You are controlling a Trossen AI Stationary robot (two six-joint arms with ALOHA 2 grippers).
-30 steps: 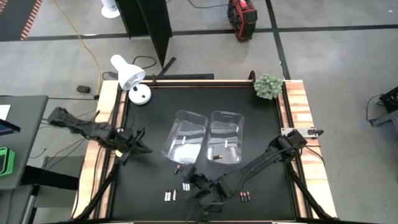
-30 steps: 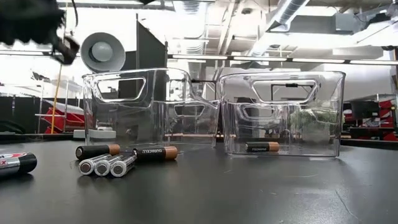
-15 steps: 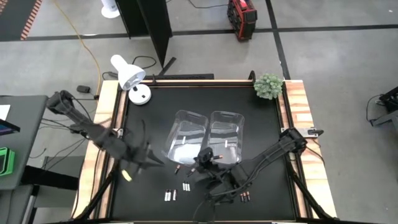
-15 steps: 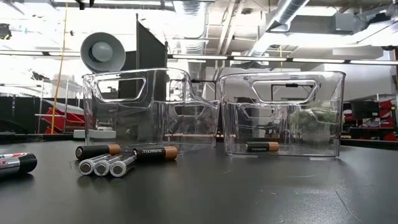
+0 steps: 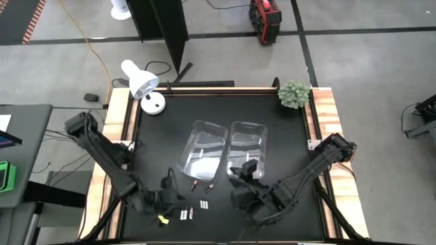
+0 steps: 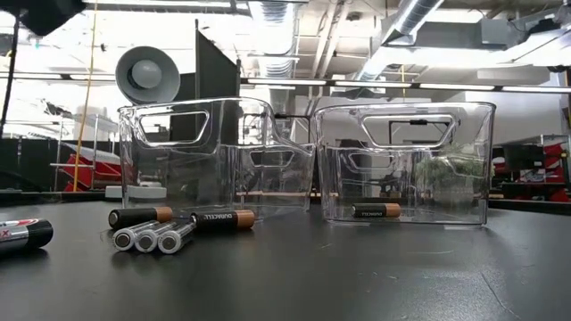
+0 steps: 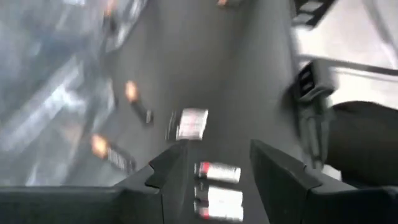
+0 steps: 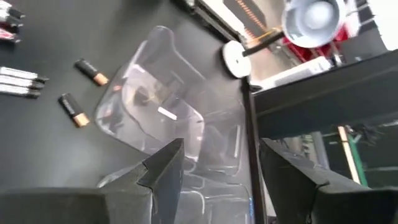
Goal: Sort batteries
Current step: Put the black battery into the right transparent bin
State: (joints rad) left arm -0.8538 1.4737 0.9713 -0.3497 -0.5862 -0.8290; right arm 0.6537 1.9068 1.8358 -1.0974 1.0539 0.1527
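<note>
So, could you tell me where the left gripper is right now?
In the high view the left gripper hovers open near the table's front edge, just left of the white batteries.

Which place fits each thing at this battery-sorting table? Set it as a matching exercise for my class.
Things:
1. white lamp
2. green plant
3. rightmost copper-ended battery
4. three silver batteries

Places:
a. inside the right clear bin
b. table's far left corner
c. on the bare table, in front of the left bin
d. table's far right corner

Pairs: 1-b, 2-d, 3-a, 4-c
</note>
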